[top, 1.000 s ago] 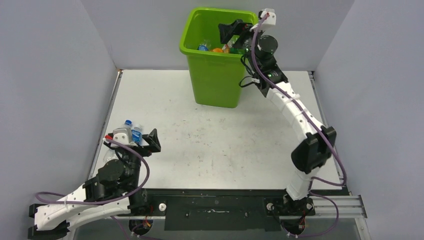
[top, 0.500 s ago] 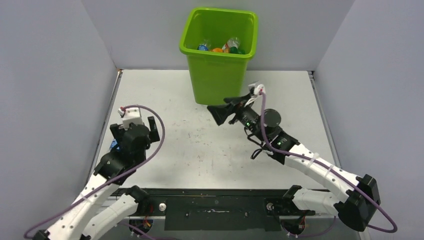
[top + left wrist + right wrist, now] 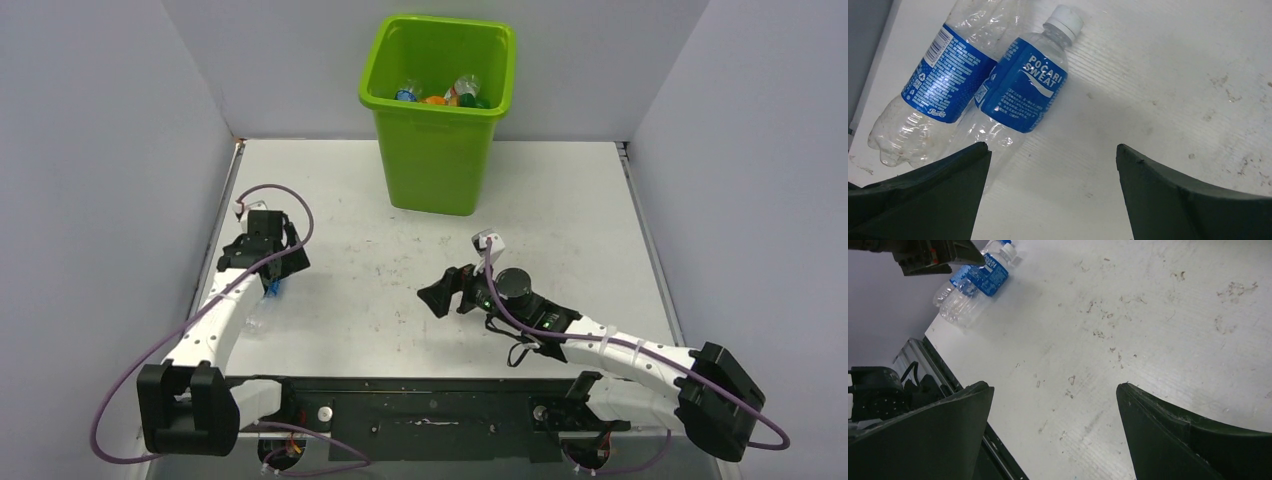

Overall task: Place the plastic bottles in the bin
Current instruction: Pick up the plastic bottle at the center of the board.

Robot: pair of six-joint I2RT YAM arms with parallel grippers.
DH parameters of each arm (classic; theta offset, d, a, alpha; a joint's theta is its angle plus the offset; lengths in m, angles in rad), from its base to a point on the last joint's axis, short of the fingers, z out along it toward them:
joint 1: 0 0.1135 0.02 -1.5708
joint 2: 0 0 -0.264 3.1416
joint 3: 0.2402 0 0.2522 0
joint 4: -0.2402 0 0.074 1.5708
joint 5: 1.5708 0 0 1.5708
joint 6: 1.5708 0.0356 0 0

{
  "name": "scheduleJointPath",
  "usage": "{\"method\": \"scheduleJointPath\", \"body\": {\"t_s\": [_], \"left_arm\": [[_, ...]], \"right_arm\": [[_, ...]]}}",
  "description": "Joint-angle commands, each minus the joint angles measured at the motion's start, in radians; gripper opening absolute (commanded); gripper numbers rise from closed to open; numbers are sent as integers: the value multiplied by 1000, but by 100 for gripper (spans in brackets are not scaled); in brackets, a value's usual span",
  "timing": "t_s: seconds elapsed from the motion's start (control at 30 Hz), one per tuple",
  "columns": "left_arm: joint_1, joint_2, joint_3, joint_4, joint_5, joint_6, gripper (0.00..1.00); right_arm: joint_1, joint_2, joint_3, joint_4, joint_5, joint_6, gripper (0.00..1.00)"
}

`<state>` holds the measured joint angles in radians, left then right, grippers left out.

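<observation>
Looking down from the top camera: lime-green bin (image 3: 437, 160) standing upright at the far middle of the desk (image 3: 400, 250), with several plastic bottles (image 3: 445, 92) lying inside, clear, orange and green. At the left side of the desk, left hand (image 3: 268, 262) low over the surface, spread open, pinching nothing. Just beside it toward the near edge, partly hidden under the white arm (image 3: 215, 325), two clear bottles with blue labels (image 3: 262, 300), well apart from the bin. Near the middle of the desk, right hand (image 3: 440, 292) also low, pointing to the left, spread open and empty.

Turning to the left wrist camera: dark fingers (image 3: 923, 200) at the two lower corners, wide apart, with only bare desk between them. Beyond the finger on the left of the picture, a Pocari Sweat bottle (image 3: 1023, 87) lying flat, white cap (image 3: 1064, 21) pointing away, its bottom part covered by that finger. Touching it on the far side, a second bottle (image 3: 943, 75), clear and dented, blue label too, neck cut off by the picture edge.

Going on to the right wrist camera: fingers (image 3: 1188, 440) again wide apart, nothing held, only the scuffed desk in the gap. Far at the upper left, both blue-labelled bottles (image 3: 975, 282) side by side near the desk edge, with the left hand (image 3: 928, 252) just beside them.
</observation>
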<state>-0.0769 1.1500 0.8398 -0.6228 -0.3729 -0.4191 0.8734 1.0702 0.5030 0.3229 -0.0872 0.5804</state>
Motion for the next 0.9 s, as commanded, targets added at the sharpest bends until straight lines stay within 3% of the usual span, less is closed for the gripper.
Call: {"method": "scheduleJointPath", "body": {"t_s": [0.0,0.5,0.87], "left_arm": [[60,45,10,84,-35,-30,96],[106,289,6,126,-11,-15,100],[92,320,-9,130,49,-26,73]], "right_arm": [[39,-35,-40,115,13,42,100],[64,-191,-114,104,56,80,100],[65,-250,-123,59,79,75,100]]}}
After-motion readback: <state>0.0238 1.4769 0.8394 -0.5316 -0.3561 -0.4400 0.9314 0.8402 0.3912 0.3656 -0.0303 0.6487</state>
